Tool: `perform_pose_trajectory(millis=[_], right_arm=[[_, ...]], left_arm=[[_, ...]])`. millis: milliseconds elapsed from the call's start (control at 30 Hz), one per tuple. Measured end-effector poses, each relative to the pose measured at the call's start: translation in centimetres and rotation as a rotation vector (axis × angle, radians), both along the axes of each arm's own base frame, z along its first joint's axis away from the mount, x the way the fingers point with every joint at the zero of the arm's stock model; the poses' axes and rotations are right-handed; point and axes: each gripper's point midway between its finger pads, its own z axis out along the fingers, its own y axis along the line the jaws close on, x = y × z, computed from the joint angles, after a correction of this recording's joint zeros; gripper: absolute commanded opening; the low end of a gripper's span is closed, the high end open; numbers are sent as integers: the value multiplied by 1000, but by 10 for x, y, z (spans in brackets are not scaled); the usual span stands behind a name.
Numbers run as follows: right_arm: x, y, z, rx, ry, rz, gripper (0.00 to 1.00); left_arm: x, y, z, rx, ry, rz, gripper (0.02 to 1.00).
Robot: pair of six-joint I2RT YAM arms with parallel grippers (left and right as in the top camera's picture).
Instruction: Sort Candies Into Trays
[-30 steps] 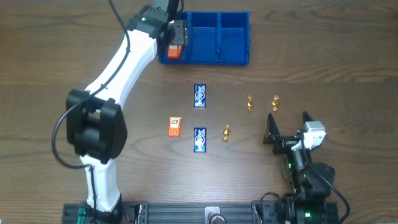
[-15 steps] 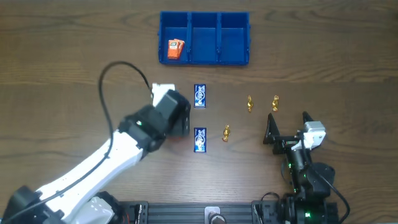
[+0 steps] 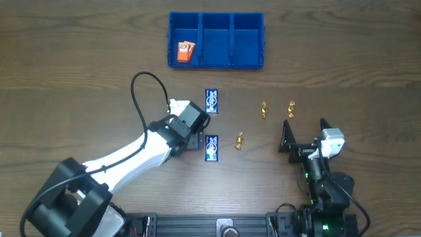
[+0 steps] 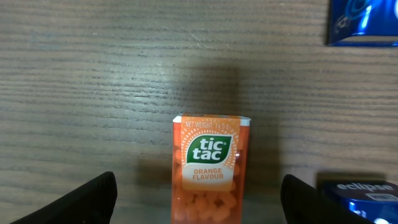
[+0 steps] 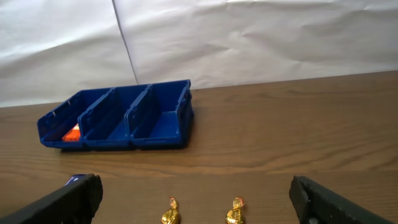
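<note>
Left gripper (image 4: 199, 205) sat low over the table (image 3: 342, 79), fingers spread wide and gripping nothing; orange candy box (image 4: 210, 174) lay flat between them, clear of both; near blue pack (image 3: 211, 147) just beside it; far blue pack (image 3: 211, 101) closer to the blue tray (image 3: 216, 64); two more orange boxes (image 3: 186, 51) in the tray's left compartment; three gold candies (image 3: 264, 108) loose on the wood; right gripper (image 3: 306, 133) open and empty, near its base.

Readable print is on the orange candy box (image 4: 207, 171) on the counter: white logo lettering on a green leaf, a flavour line under it, a net-weight line on top. The blue pack (image 4: 359, 191) beside it shows a white word, eclipse.
</note>
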Motion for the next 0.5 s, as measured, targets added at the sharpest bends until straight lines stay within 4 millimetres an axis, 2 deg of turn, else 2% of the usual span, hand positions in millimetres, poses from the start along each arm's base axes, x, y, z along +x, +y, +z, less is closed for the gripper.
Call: perform_pose_trajectory(millis=[133, 200, 300, 333, 367, 500], right_arm=[[0, 0, 0, 0, 0, 0, 1000], [0, 0, 0, 0, 0, 0, 1000], [0, 0, 0, 0, 0, 0, 1000], [0, 0, 0, 0, 0, 0, 1000], [0, 0, 0, 0, 0, 0, 1000], [0, 0, 0, 0, 0, 0, 1000]], left_arm=[[1, -1, -7, 3, 9, 0, 831], [0, -1, -11, 10, 18, 2, 787], [-1, 0, -14, 14, 26, 9, 680], [-1, 0, -14, 13, 26, 10, 592], [-1, 0, -14, 13, 25, 10, 560], [-1, 0, -14, 12, 25, 11, 507]])
